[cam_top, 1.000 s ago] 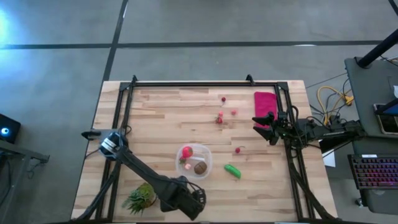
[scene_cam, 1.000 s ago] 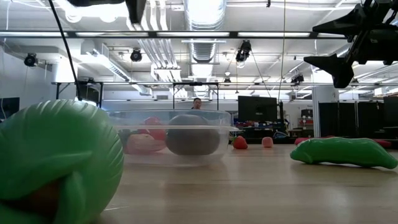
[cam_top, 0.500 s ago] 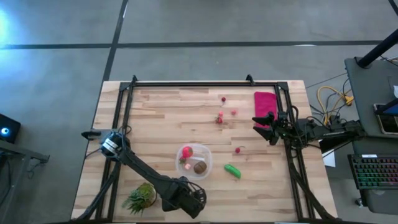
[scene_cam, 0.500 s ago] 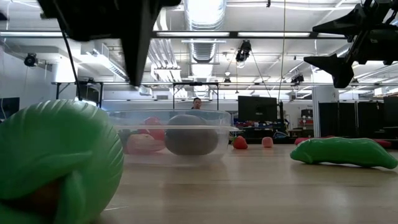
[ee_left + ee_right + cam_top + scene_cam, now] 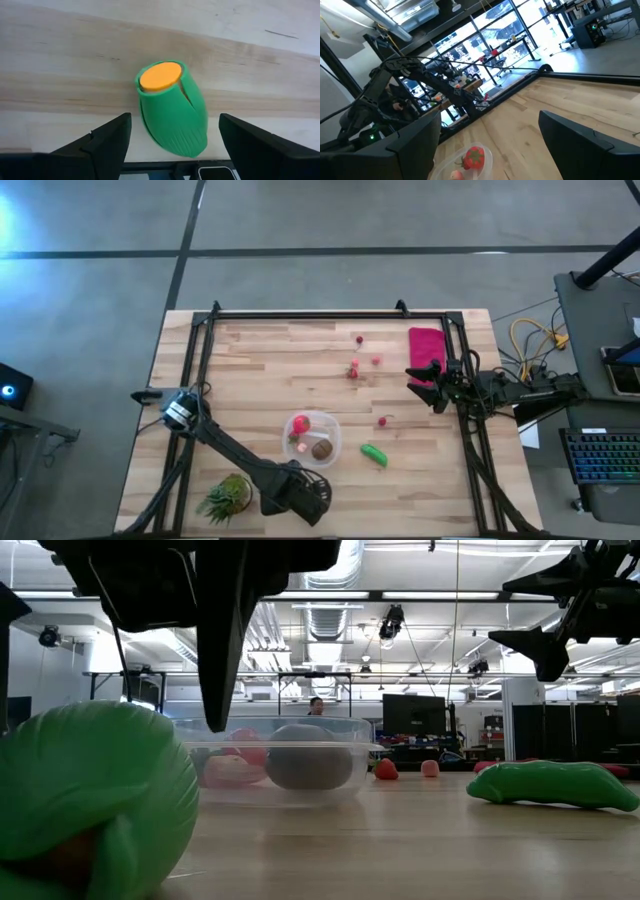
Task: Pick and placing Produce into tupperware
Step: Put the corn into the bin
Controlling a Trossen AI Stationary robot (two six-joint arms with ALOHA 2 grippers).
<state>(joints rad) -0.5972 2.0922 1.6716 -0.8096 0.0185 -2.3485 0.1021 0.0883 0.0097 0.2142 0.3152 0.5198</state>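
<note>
My left gripper is open near the table's near edge. Its fingers stand either side of a green oblong piece with an orange end, which lies on its side on the wood, untouched. In the low view that piece fills the left foreground, with the fingers above it. The clear tupperware holds a red tomato and a brown piece. A second green piece lies to its right. Red berries are scattered farther off. My right gripper waits open, raised at the right side.
A spiky potted plant stands just left of my left gripper. A flat red cloth lies at the far right, under my right gripper. Black frame rails run along the table's edges. Bare wood lies between the tupperware and the far rail.
My left gripper has come down over the green piece at the near edge; in the low view its fingers have dropped in from above. The green piece, the tupperware and my right arm have kept still.
</note>
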